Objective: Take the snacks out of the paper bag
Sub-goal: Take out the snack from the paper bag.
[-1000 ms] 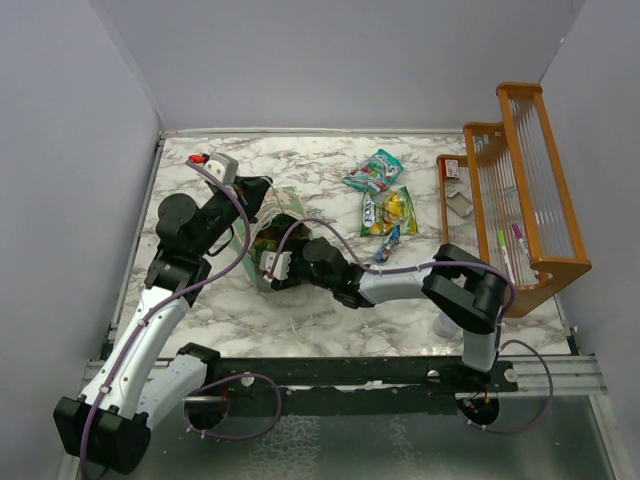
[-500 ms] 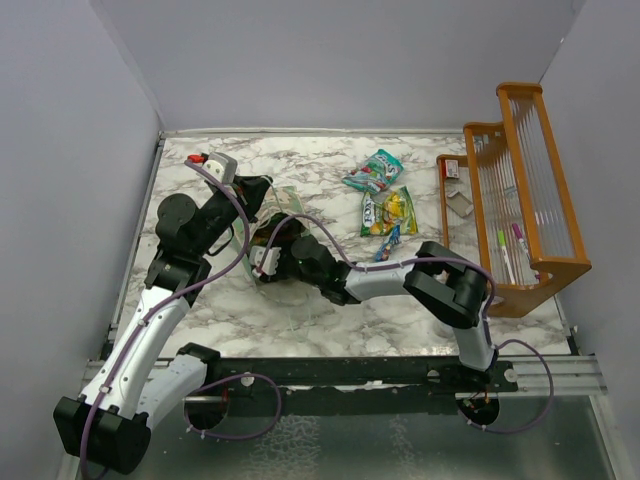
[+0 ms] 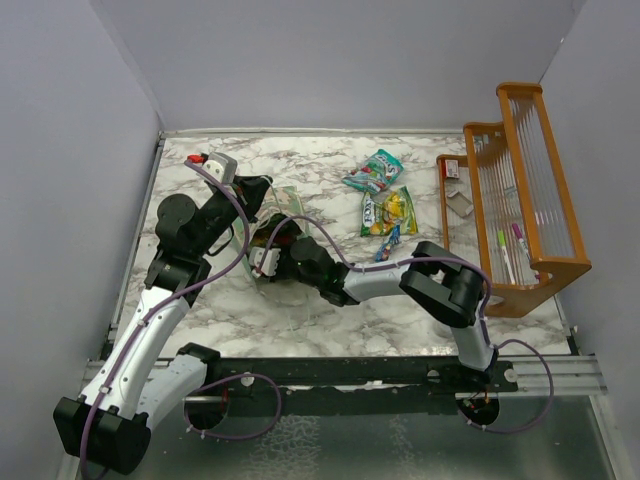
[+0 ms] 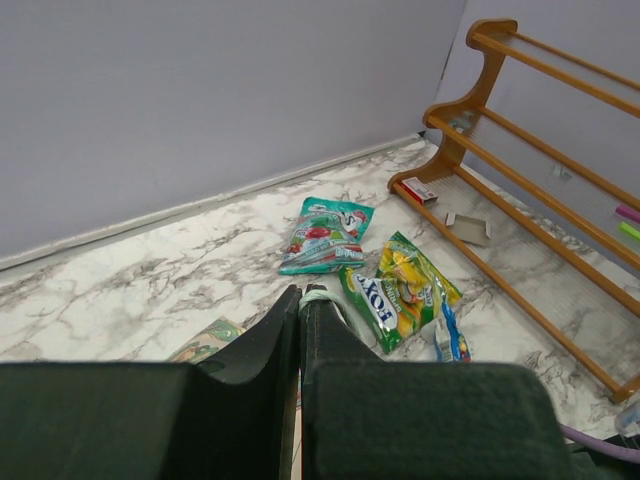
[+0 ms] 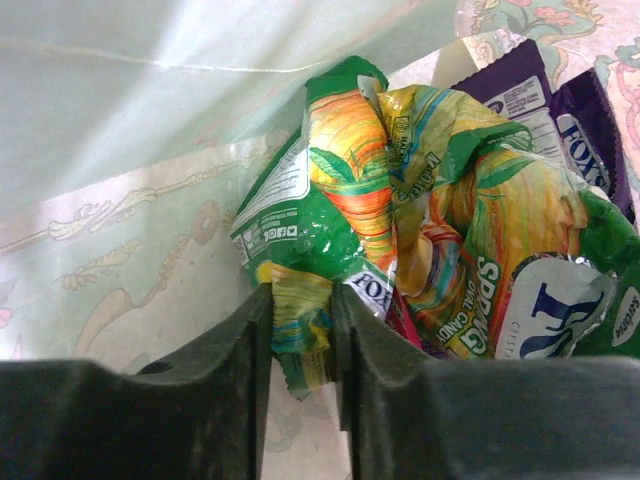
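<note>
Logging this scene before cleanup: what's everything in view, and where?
paper bag: 1, mint-green, lying left of centre
bagged packet: 1, green-yellow, inside bag
purple packet: 1, purple, inside bag
teal packet: 1, teal, table, right of bag
loose packet: 1, green-yellow, beside teal packet
blue packet: 1, blue, beside loose packet
rack: 1, orange, right edge
pens: 2, green, pink, on rack
table: 1, white marble
left arm: 1, black-white, jaws shut on paper bag
right arm: 1, black-white, jaws closing on bagged packet
</note>
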